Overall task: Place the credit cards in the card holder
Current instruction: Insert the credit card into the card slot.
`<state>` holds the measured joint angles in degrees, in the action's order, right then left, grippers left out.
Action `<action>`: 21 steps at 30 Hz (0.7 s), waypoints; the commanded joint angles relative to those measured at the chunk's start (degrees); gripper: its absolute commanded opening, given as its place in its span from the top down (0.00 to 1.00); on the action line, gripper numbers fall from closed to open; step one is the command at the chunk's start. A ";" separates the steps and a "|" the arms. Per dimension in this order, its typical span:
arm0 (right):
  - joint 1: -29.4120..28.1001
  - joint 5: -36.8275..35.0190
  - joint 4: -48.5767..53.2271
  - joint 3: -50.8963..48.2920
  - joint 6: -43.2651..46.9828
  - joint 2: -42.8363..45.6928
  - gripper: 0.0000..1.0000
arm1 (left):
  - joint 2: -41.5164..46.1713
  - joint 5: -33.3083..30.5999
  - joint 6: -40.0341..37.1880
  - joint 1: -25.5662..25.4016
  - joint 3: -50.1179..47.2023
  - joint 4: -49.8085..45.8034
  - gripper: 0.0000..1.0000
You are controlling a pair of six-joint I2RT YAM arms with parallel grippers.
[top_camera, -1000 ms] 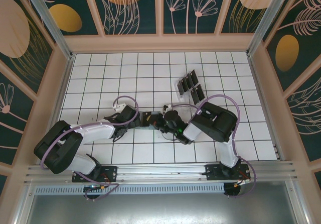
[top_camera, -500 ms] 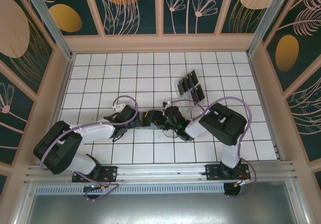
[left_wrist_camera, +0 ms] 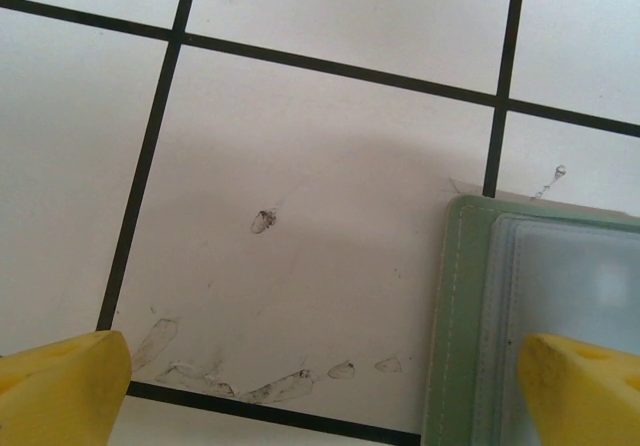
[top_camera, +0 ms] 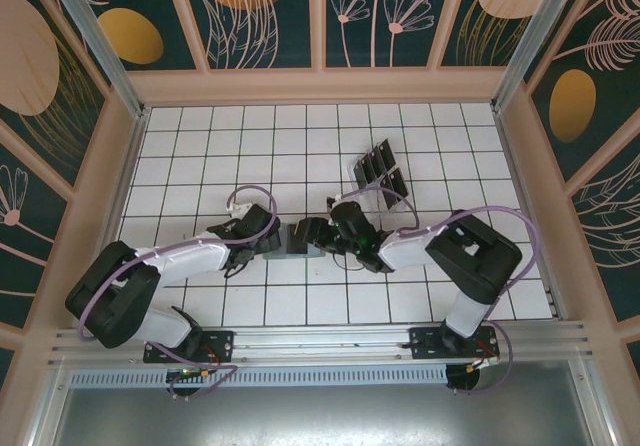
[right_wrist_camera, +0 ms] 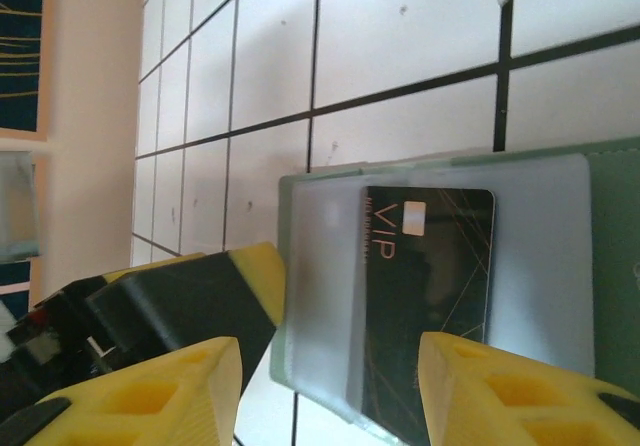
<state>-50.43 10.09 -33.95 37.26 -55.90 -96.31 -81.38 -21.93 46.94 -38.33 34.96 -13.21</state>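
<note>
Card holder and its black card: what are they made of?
The card holder looks like matte green faux leather or fabric, going by its stitched edge; its pocket seems frosted clear plastic. The card looks like glossy black plastic, printed with gold VIP lettering and fine lines.

Colours noted: sage-green card holder, black credit card.
The credit card bears gold lettering and fine gold lines; tabletop white, black grid.
</note>
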 commanded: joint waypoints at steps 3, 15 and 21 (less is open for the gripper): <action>1.21 -4.27 10.94 1.04 5.92 7.01 0.52 | 1.94 -2.41 -0.75 0.41 0.73 -3.35 0.01; 0.25 -5.10 23.59 10.76 12.32 2.36 0.61 | 3.48 -2.71 -1.13 4.45 -3.33 -3.05 0.01; -0.73 -5.05 25.21 14.82 12.67 -3.59 0.64 | 2.70 -1.50 -0.44 4.51 -4.99 -1.42 0.01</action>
<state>-50.54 5.67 -11.92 50.04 -44.82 -97.80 -78.41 -23.35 46.59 -34.11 31.05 -14.79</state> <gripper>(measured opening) 0.365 0.988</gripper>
